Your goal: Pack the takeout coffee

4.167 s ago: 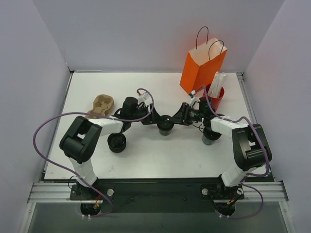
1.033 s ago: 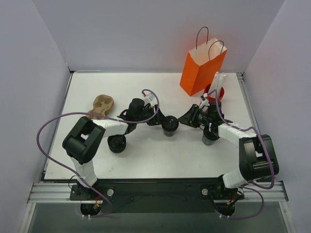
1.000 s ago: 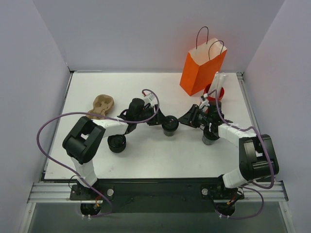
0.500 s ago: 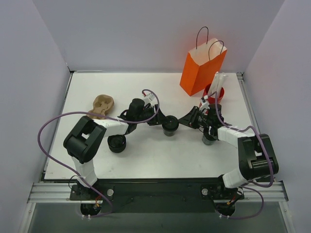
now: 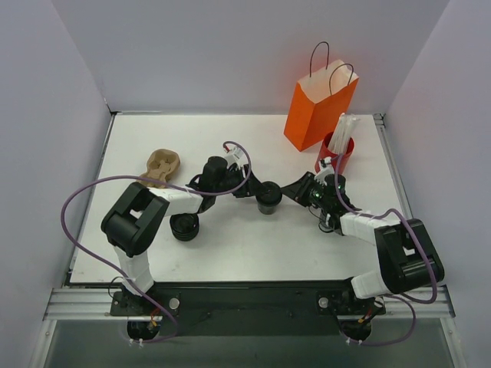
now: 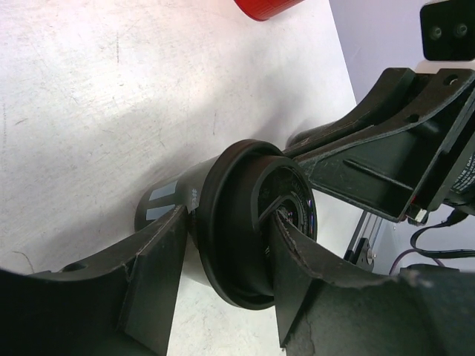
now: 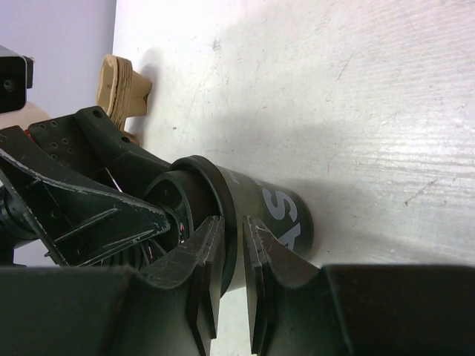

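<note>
The takeout coffee (image 5: 268, 197), a small dark cup with a black round top, stands mid-table. In the left wrist view my left gripper (image 6: 226, 221) is shut on it. One finger (image 6: 159, 267) lies against the cup's wall (image 6: 172, 197) and the other crosses the black top. My right gripper (image 7: 231, 231) reaches in from the opposite side. Its two fingers pinch the top rim of the cup (image 7: 276, 211), one inside the rim and one outside. In the top view the left gripper (image 5: 255, 190) and the right gripper (image 5: 286, 192) meet at the cup.
An orange paper bag (image 5: 319, 106) stands at the back right, with a red cup of white straws (image 5: 340, 148) beside it. A brown cup carrier (image 5: 159, 167) lies at the left. A low black round stack (image 5: 184, 225) sits near the left arm.
The right gripper's fingers have narrowed onto the cup's rim, and the right arm has sunk forward and lower over the table. The left gripper and the cup have stayed put.
</note>
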Robot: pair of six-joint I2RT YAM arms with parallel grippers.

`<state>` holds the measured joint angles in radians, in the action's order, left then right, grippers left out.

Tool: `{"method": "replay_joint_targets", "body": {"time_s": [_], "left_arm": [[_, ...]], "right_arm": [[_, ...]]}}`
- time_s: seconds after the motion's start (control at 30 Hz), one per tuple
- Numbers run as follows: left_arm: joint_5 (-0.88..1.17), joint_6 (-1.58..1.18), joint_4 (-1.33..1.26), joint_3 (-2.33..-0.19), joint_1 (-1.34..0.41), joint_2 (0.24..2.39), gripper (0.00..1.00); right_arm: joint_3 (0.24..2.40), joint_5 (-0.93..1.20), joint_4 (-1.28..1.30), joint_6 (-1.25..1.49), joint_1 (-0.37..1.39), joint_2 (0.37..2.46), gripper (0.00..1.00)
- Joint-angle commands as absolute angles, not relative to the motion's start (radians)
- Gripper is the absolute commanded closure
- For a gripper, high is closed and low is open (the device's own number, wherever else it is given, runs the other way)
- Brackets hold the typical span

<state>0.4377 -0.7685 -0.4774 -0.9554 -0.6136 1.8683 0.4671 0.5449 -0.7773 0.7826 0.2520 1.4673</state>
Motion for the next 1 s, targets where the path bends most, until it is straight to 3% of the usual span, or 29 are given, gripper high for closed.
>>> {"method": "replay_joint_targets", "body": {"time_s": [0.0,0.27,0.97], "left_arm": [[0.313,-0.631,-0.184,-0.864,-0.640,2.000,0.46],[0.252,-0.633,-0.120,-0.879,-0.649,1.959,0.46],[0.219,-0.670,-0.124,-0.861,-0.672,1.983,0.46]], "right_arm": [[0.359,0.497,-0.525,0.773,0.348,1.477,0.83],[0.528,0.555,-0.410,0.742,0.304,1.373,0.75],[0.503,0.588,-0.414,0.773,0.293,1.293,0.75]]}}
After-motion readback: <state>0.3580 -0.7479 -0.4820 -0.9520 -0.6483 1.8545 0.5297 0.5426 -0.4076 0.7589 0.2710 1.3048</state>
